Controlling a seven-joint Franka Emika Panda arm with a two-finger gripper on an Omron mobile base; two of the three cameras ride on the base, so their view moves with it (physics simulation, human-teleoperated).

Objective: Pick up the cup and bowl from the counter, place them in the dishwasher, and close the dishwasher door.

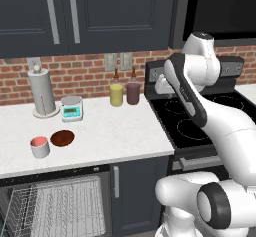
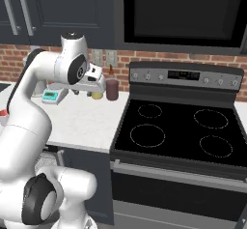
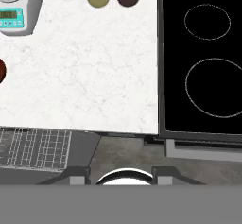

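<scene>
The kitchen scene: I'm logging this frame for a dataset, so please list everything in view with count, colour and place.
cup: 1, grey-white, salmon inside, counter front left
bowl: 1, dark reddish-brown, just right of the cup
counter: 1, white marbled
kitchen scale: 1, white with teal display, back of counter
paper towel roll: 1, grey-white, left of the scale
yellow bottle: 1, by the wall
maroon bottle: 1, beside the yellow one
stove: 1, black, right of counter
dishwasher: 1, open, silver rack
arm: 1, white
gripper: 1, above the counter, fingers unclear

I see open bench (image 1: 115, 131) right of the bowl (image 1: 62, 138) and cup (image 1: 40, 147), with scale (image 1: 71, 108), paper-towel roll (image 1: 42, 92) and two bottles (image 1: 124, 94) lining the back wall.
</scene>
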